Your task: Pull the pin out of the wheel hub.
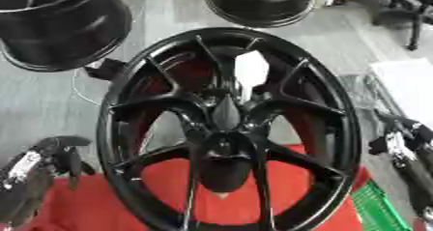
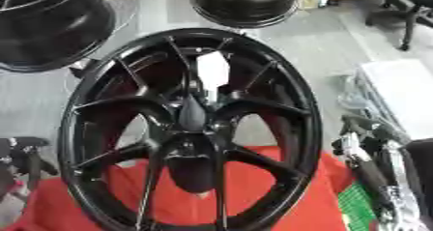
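Note:
A glossy black wheel hub (image 1: 226,128) with several spokes fills the middle of both views, lying on a red cloth (image 1: 76,210). A dark tapered pin (image 1: 226,113) rises from its centre bore. A white tag (image 1: 251,69) shows between the far spokes. My left hand (image 1: 47,160) rests at the lower left, outside the rim, its fingers relaxed and holding nothing. My right hand (image 2: 364,140) hangs at the right edge, also outside the rim, fingers loosely bent and empty. Neither hand touches the wheel or the pin.
Another black wheel (image 1: 59,22) stands at the upper left and a third (image 1: 262,0) at the top centre. A green crate (image 1: 381,208) sits at the lower right, a white sheet (image 2: 397,90) at the right, and an office chair base (image 1: 406,12) at the top right.

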